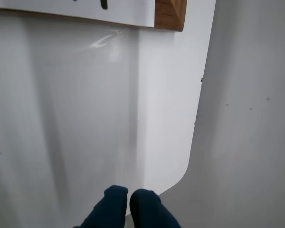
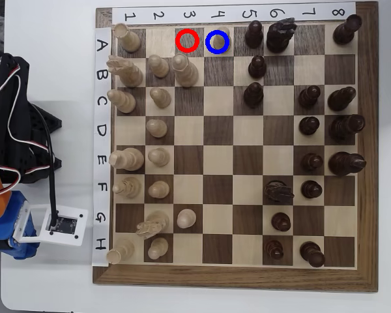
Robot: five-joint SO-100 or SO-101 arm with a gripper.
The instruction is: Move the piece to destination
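Note:
In the wrist view my gripper (image 1: 128, 198) has dark blue fingers pressed together with nothing between them, hanging over a bare white table (image 1: 85, 118). In the overhead view the arm (image 2: 19, 150) lies folded left of the chessboard (image 2: 234, 277), far from both rings. The blue ring (image 2: 217, 42) marks a light square in row A and holds a small tan round shape that looks like the pale pawn; I cannot tell for sure. The red ring (image 2: 188, 40) sits on the dark square just left of it.
Pale pieces (image 2: 158, 156) fill the board's left columns and dark pieces (image 2: 311, 162) the right. A tall pale piece (image 2: 182, 68) stands just below the red ring and a dark piece (image 2: 253, 32) right of the blue ring. The table's rounded edge (image 1: 192, 142) shows in the wrist view.

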